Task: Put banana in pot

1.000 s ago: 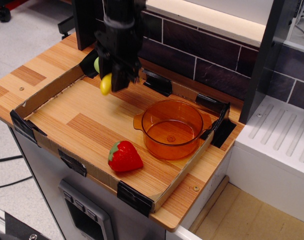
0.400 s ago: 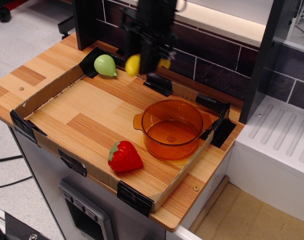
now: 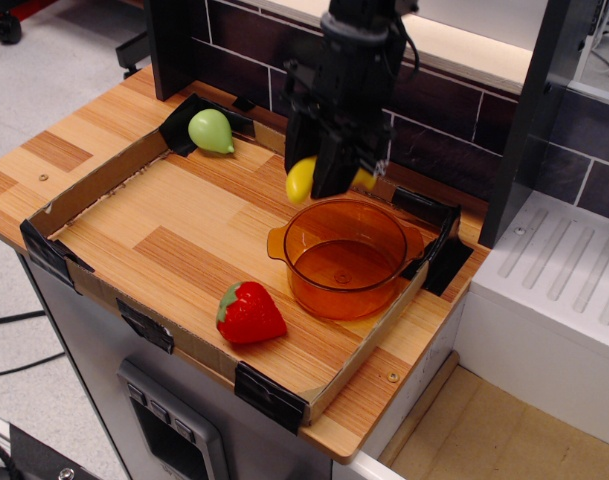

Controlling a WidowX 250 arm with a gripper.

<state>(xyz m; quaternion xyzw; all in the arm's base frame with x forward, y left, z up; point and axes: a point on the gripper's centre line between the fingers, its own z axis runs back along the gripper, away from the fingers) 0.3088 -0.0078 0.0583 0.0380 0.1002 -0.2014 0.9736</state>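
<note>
The black robot tool (image 3: 331,180) hangs over the wooden bench (image 3: 94,130), w/ its fingers clamped on the small curved glossy yellow plastic banana (image 3: 302,180). The banana shows on both sides of the fingers: a bigger rounded end to the left, a smaller yellow bit to the right. It's held clear of the bench surface, in the air, just above the far-left rim of the round translucent orange plastic pot (image 3: 346,258). Banana isn't inside the pot; it sits over the rim edge, more toward the back wall side.

The pot stands upright in the right half of a shallow cardboard tray (image 3: 89,180) w/ black tape at the corners. One small side handle sticks out on its left, approx. toward the strawberry. Through the see-thru wall the pot's floor shows, nothing in it.

A red plastic strawberry w/ green leaf cap (image 3: 248,313) lies near the tray's front edge, to the left-front of the pot, close but not touching. A pale green pear-shaped toy (image 3: 211,131) rests in the tray's far-left corner, well apart from the tool and pot.

Behind the tray runs a dark purple tiled wall (image 3: 434,120). A white ribbed drainboard-type surface (image 3: 564,270) sits to the right of the bench, beside a dark upright post (image 3: 529,120).
</note>
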